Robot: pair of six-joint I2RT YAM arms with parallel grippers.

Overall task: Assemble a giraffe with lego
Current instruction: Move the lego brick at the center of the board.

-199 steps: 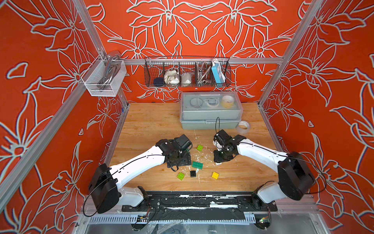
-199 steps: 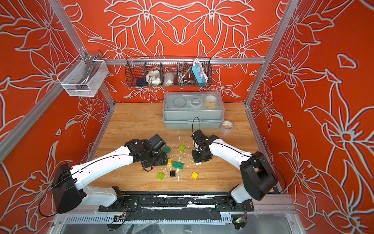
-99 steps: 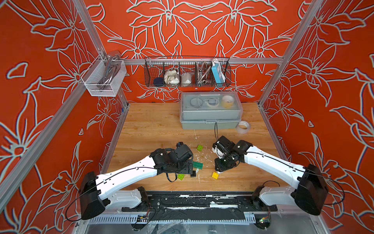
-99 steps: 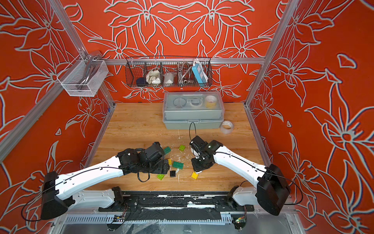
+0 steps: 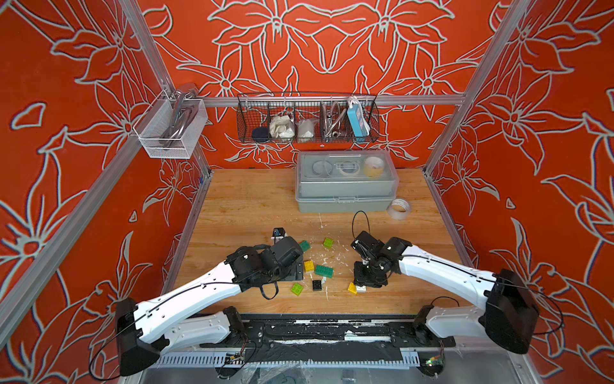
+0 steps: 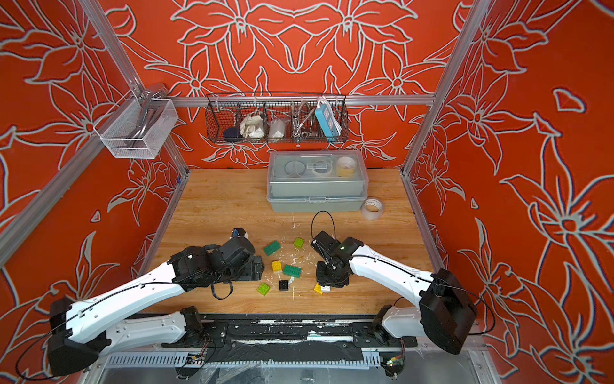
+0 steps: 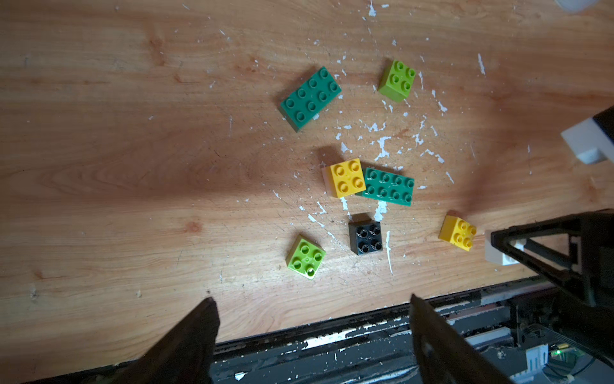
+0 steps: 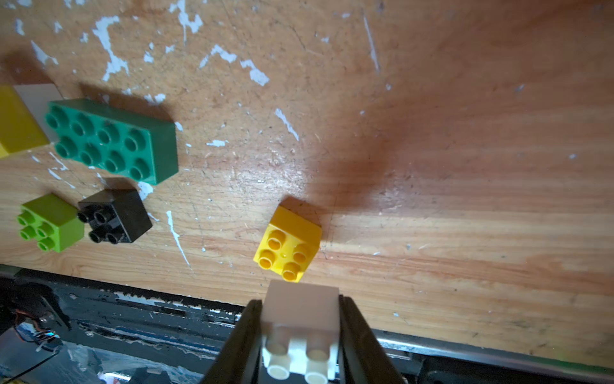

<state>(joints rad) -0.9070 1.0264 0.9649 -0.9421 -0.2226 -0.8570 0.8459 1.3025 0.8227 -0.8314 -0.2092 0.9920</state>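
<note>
Quite near table (image 8: 465, 266) edge, white brick (image 8: 300, 309).

Right claw (image 8: 300, 301) w/ white brick (image 8: 299, 332) came down beside yellow brick (image 8: 288, 244); left claw (image 7: 311, 297) higher.

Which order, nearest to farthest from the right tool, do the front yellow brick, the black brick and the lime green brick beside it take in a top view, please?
1. Yellow brick: just left of the right tool, gripping a white brick.
2. Black brick: farther to the left.
3. Lime green brick: farthest left, beyond the black one.
</note>
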